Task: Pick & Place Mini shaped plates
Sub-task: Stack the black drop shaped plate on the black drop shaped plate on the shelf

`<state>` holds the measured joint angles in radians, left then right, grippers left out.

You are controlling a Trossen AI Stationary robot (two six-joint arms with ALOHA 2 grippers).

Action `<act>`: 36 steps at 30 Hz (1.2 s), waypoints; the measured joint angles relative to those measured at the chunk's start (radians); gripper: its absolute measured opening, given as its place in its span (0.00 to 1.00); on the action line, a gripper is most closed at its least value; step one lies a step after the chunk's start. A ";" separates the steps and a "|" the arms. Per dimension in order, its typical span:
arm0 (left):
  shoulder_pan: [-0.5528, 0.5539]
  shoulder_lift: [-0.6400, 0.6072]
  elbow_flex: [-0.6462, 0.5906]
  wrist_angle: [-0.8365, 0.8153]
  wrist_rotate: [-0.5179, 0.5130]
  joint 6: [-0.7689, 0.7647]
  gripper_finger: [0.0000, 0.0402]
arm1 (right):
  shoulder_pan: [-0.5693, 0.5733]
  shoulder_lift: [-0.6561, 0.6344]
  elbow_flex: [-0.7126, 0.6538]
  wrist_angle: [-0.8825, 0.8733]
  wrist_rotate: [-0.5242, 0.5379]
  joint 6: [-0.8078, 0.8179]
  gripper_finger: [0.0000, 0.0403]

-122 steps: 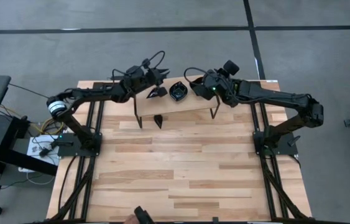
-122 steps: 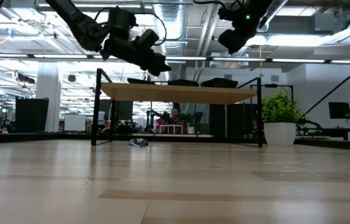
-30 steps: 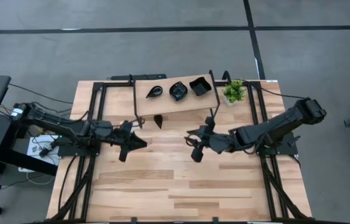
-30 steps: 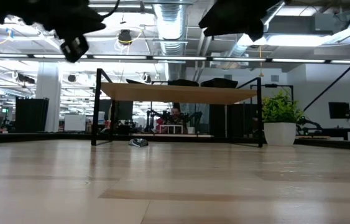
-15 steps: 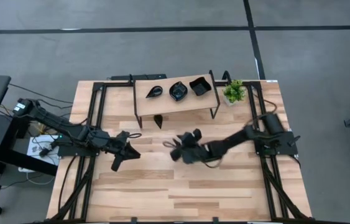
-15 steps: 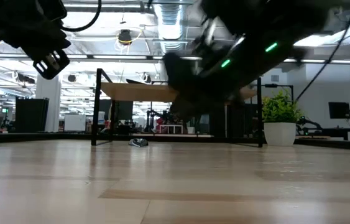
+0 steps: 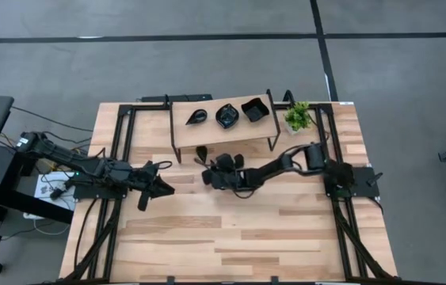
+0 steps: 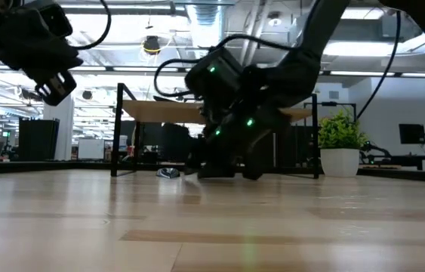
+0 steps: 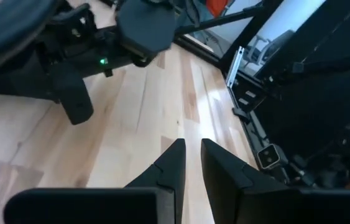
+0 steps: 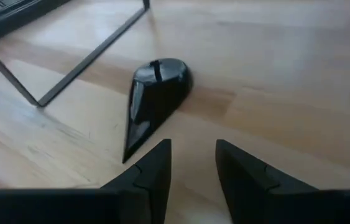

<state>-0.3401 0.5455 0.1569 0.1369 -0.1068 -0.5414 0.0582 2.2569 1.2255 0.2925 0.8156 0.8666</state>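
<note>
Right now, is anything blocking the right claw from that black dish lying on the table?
Nothing visible. The right gripper is open with the teardrop dish just beyond its fingers on bare wood. The shelf's leg stands off to one side of the dish, not between.

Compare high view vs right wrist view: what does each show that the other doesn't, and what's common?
High view only: the raised shelf carrying three black plates, teardrop, scalloped round and square; the potted plant; the left gripper over the table's left side.

Right wrist view only: the teardrop plate on the table up close, glossy, its tip towards the right gripper, whose fingers are parted and not touching it.

Both: that plate beside the shelf's leg, and the wooden table.
</note>
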 joint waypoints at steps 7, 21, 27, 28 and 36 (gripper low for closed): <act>-0.001 -0.053 -0.054 0.000 0.007 -0.064 0.13 | -0.002 0.084 0.104 0.000 0.008 -0.126 0.30; -0.001 -0.055 -0.061 -0.001 0.014 -0.069 0.13 | -0.048 0.085 0.114 0.104 -0.146 -0.409 0.30; -0.001 -0.055 -0.061 -0.001 0.014 -0.069 0.13 | -0.050 0.086 0.114 0.168 -0.310 -0.589 0.30; -0.001 -0.055 -0.061 -0.001 0.014 -0.069 0.13 | -0.048 0.086 0.114 0.173 -0.335 -0.611 0.30; -0.001 -0.055 -0.061 -0.001 0.014 -0.069 0.13 | 0.017 0.086 0.115 0.191 -0.345 -0.723 0.30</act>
<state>-0.3412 0.4908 0.0963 0.1360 -0.0927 -0.6109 0.0753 2.3430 1.3405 0.4833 0.4703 0.1432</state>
